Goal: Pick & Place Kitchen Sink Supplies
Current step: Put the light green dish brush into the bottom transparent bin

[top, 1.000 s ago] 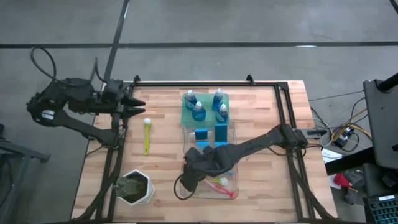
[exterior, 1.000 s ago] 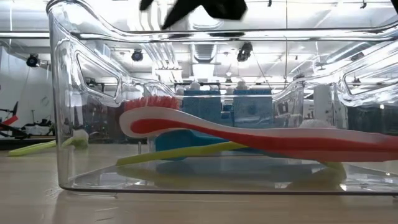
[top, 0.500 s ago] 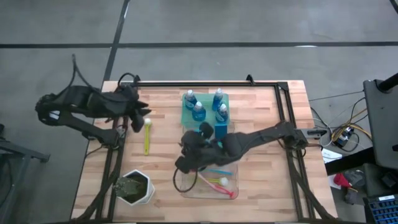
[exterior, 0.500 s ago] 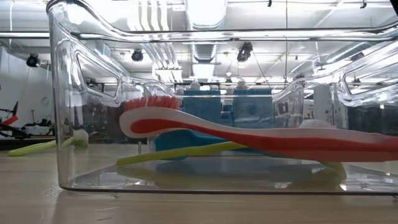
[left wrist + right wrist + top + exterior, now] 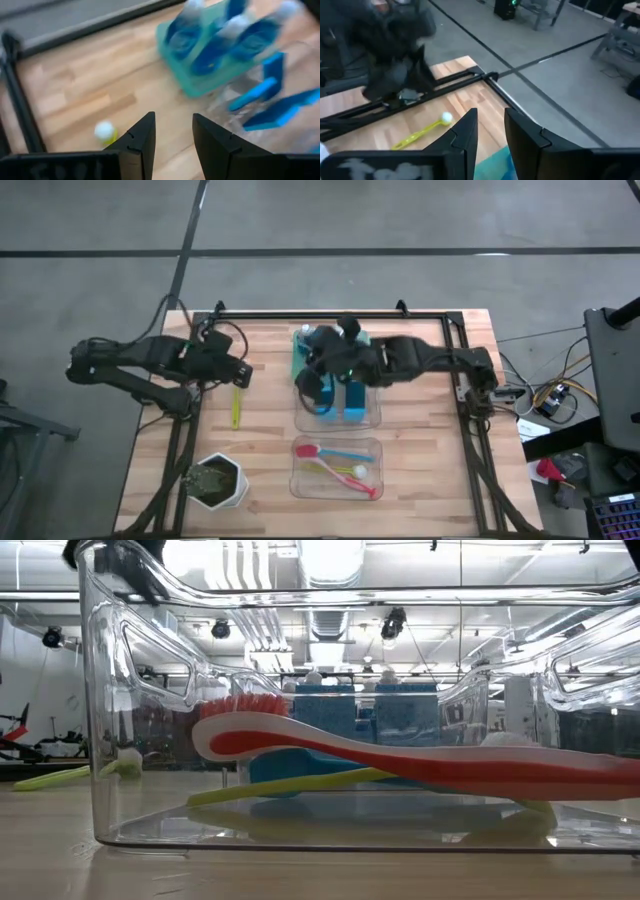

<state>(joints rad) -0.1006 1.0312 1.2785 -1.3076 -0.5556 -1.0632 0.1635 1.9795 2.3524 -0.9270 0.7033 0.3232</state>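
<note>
Brush, yellow-green, lies alone on the bare tabletop, handle running toward the near edge, white head at the far end. Left gripper hangs over that head; wrist view shows its fingers parted with nothing between them, the white head just off the tips. Right gripper sits above the far clear bin, near the blue sponges; fingers apart, empty.

Already sorted: pink-red brush, blue brush and another yellow-green one in the near clear bin. Bottles of blue liquid stand in the green tray at the far side. White pot of greenery at the near left corner, not part of the job.

Step in hand, as I read it: left arm picks up the loose brush.
- Handle is thin and flat to the wood. Turn the fingers across the handle, not along it.
- Grasp a little back from the head, where the shaft looks straight, rather than on the round tip.
- Come down until the tips nearly touch the wood, then close; a high pinch would likely slip off.
- Lift level so the long end does not swing.
- Right arm hangs over the far bin; path to the near bin should stay clear of it.
</note>
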